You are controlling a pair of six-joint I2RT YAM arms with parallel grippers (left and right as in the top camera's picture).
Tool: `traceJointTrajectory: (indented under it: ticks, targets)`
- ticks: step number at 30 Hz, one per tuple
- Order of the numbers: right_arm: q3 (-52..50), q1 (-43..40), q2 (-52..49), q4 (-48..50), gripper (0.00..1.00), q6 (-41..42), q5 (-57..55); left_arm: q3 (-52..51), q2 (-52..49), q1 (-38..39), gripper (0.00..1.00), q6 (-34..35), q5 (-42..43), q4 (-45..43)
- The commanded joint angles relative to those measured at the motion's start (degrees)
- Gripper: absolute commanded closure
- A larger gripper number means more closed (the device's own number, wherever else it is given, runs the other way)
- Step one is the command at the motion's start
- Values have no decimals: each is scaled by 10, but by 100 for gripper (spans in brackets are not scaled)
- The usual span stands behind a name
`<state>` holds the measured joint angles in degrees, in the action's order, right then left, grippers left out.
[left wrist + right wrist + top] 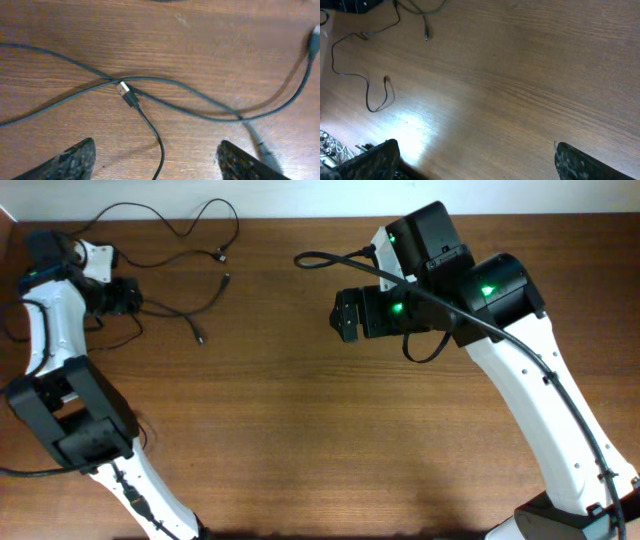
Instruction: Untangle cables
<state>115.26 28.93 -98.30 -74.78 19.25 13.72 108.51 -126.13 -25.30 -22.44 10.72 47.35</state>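
Three thin black cables (185,248) lie tangled at the table's far left, their plug ends spread toward the middle. In the left wrist view, two cables cross beside a silver USB plug (125,93). That plug's cord (159,145) runs down between my left fingers. My left gripper (160,165) is open and empty above this crossing; it shows in the overhead view (130,297) at the tangle's left side. My right gripper (345,315) is open and empty over bare wood, well right of the cables. The right wrist view (480,162) shows a cable loop (380,97) far off.
The wooden table (320,430) fills the views. A thick black arm cable (330,260) loops off the right arm. The left arm's base (220,539) stands at the near left. The table's edge, with clutter beyond it (335,145), shows in the right wrist view.
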Motion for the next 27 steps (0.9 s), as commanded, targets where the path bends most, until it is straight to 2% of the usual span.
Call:
traceJointTrajectory:
  ticks: [1, 3, 6, 9, 13, 15, 19, 25, 26, 27]
  targets:
    - [0, 3, 4, 1, 2, -3, -7, -37, -7, 1, 29, -93, -33, 3]
    - [0, 3, 4, 1, 2, -3, -7, -66, -7, 0, 28, -123, -49, -1]
    - [0, 3, 4, 1, 2, -3, -7, -99, -7, 0, 26, -139, -116, -21]
    - [0, 3, 4, 1, 2, -3, -7, -107, -7, 0, 34, -139, -133, -31]
    - [0, 3, 4, 1, 2, -3, -7, -111, -8, 0, 57, -139, -128, -34]
    - [0, 3, 4, 1, 2, -3, -7, -111, -8, 0, 79, -139, -113, -32]
    - [0, 3, 4, 1, 2, -3, -7, -111, -8, 0, 98, -138, -109, -13]
    - [0, 3, 4, 1, 2, -3, -7, -111, -8, 0, 100, -138, -109, 31]
    - [0, 3, 4, 1, 2, -3, -7, -111, -8, 0, 95, -136, -109, 38]
    - [0, 3, 4, 1, 2, -3, -7, -111, -8, 0, 84, -131, -109, 40]
